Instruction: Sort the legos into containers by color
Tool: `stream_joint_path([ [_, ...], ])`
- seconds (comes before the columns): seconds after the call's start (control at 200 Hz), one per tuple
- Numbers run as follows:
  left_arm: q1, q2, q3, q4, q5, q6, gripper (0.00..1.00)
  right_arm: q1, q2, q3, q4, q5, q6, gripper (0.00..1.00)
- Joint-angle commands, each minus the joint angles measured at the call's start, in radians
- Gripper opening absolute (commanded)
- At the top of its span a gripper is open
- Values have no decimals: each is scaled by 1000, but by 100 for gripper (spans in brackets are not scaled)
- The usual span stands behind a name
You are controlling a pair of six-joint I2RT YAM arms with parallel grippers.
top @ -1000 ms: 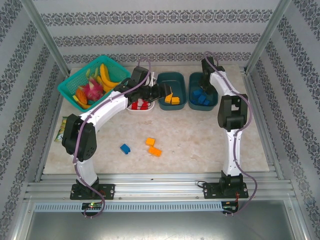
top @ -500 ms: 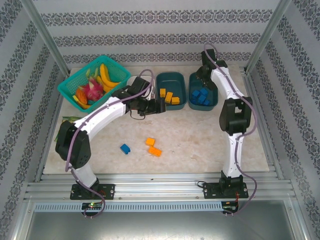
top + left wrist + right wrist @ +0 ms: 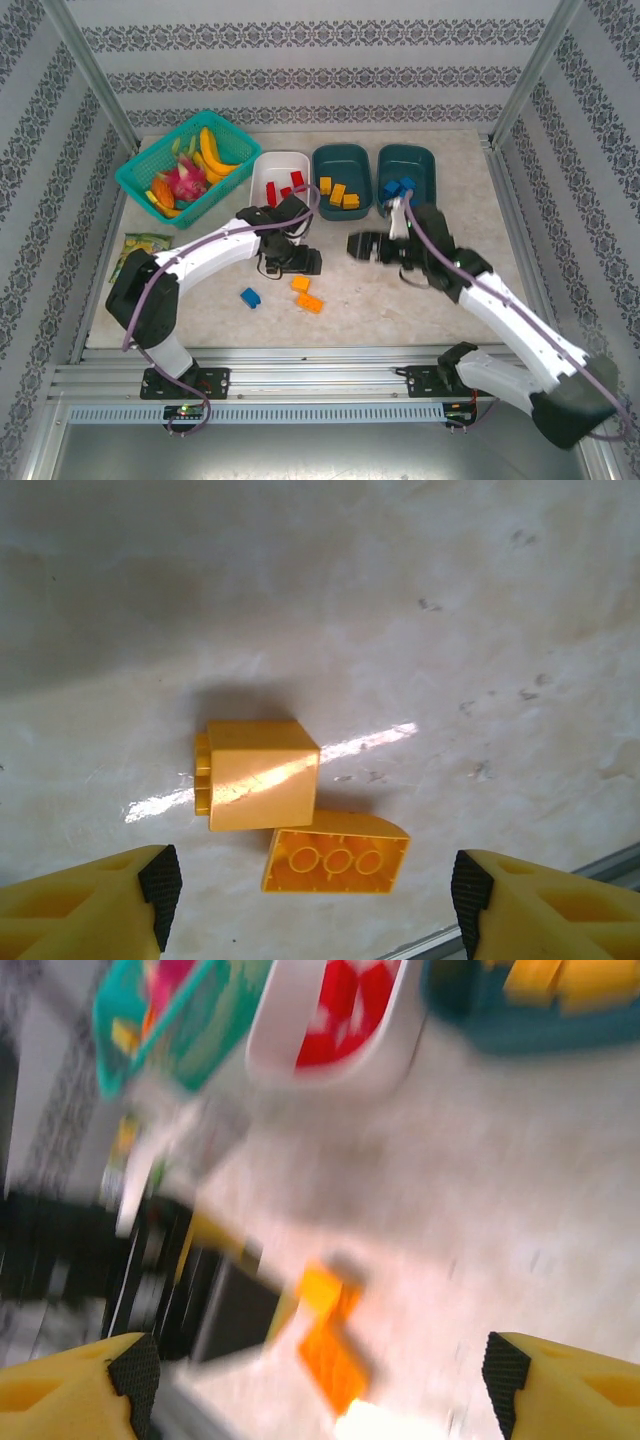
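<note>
Two orange-yellow legos lie touching on the table, and a blue lego lies to their left. My left gripper hangs open just above the orange pair, its fingertips wide apart with nothing held. My right gripper is open and empty over the table's middle, just right of the left one. In the back row stand three containers: a white tub with red legos, a teal tub with orange-yellow legos, and a teal tub with blue legos. The right wrist view is blurred.
A bright teal basket of toy fruit stands at the back left. A flat packet lies by the left edge. Metal frame posts rise at the table's back corners. My two grippers are close together near the middle.
My left gripper came from the white tub toward the near side, over the orange pair. My right arm swung from the blue-lego tub to mid-table and its jaws opened.
</note>
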Motion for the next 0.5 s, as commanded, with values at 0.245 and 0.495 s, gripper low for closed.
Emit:
stream_joint_path([
  [0.245, -34, 135, 31, -82, -115, 69, 72, 82, -186, -95, -129, -100, -16, 88],
  [0.495, -44, 192, 54, -69, -110, 96, 62, 84, -165, -91, -118, -102, -21, 88],
])
